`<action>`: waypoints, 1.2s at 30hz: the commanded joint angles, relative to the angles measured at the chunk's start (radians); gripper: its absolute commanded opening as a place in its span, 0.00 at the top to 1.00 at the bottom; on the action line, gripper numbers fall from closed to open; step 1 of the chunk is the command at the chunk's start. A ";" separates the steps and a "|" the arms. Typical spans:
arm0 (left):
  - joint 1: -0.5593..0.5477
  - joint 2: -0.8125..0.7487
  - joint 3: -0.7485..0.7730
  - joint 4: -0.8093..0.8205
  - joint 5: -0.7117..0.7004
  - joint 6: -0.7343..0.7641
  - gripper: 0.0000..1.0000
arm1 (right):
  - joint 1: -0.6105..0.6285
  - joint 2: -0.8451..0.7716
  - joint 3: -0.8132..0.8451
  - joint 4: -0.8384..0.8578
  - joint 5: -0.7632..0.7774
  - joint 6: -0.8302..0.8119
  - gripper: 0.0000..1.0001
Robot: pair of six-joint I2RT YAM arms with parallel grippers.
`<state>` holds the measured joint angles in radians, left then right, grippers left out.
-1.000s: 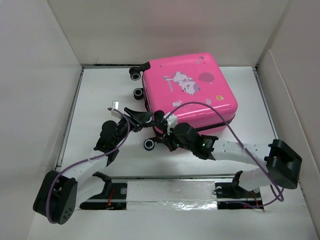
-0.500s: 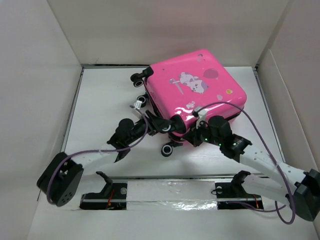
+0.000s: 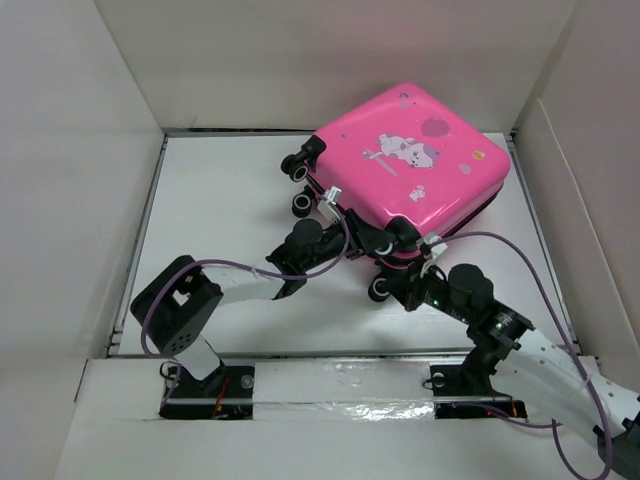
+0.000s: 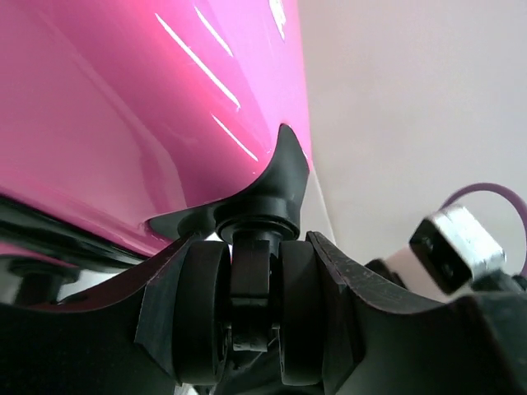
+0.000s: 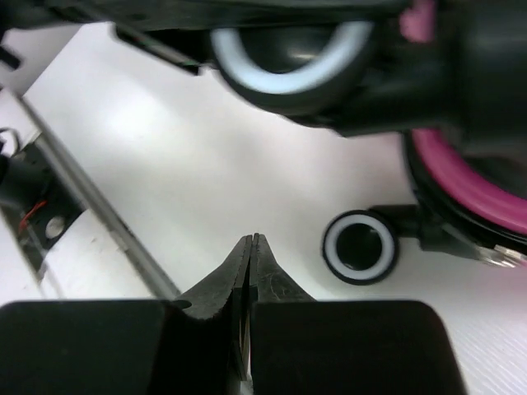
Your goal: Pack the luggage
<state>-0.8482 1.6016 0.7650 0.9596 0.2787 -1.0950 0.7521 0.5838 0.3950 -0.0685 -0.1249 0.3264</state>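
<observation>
The top camera hangs high over the near edge of the white table (image 3: pixel 220 200) and looks down and forward across all of it, with the luggage (image 3: pixel 410 165) at mid-distance. The left wrist camera sits almost against the luggage's pink shell, looking up along it past the black gripper fingers that fill the lower frame. The right wrist camera faces down at the tabletop from close in, and all three views share the luggage's wheeled edge.

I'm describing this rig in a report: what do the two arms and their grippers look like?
The left arm and right arm have white links and black joint housings. A purple cable loops along each. The left gripper and right gripper have matte black fingers.
</observation>
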 commanded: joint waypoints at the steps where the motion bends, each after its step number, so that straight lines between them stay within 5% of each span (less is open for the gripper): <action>1: 0.012 -0.158 -0.045 -0.022 -0.088 0.093 0.59 | -0.019 -0.022 0.036 -0.023 0.119 0.008 1.00; 3: 0.012 -0.285 -0.070 -0.115 -0.207 0.191 0.40 | -0.031 -0.003 0.048 -0.050 0.158 -0.001 1.00; 6: 0.012 -0.461 -0.070 -0.389 -0.420 0.309 0.25 | -0.054 -0.002 0.050 -0.066 0.195 0.008 0.99; 8: 0.070 -0.535 -0.070 -0.482 -0.501 0.319 0.20 | -0.063 -0.021 0.038 -0.057 0.192 0.010 0.88; 12: 0.309 -0.635 -0.104 -0.518 -0.416 0.258 0.16 | -0.063 -0.076 0.016 -0.024 0.168 -0.007 0.76; 17: 0.541 -0.473 -0.038 -0.505 -0.242 0.297 0.16 | -0.073 -0.094 0.027 -0.063 0.153 -0.035 0.69; 21: 0.552 -0.274 0.112 -0.513 -0.218 0.551 0.19 | -0.073 -0.102 0.033 -0.090 0.145 -0.046 0.68; 26: 0.557 -0.232 0.030 -0.233 -0.213 0.851 0.17 | -0.073 -0.098 0.021 -0.039 0.105 -0.063 0.67; 36: 0.517 0.010 0.477 -0.754 -0.131 1.201 0.11 | -0.073 -0.101 -0.007 -0.004 0.002 -0.079 0.55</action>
<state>-0.3058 1.5780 1.1217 0.3447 0.1104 -0.0597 0.6865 0.5011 0.3923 -0.1402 -0.0841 0.2649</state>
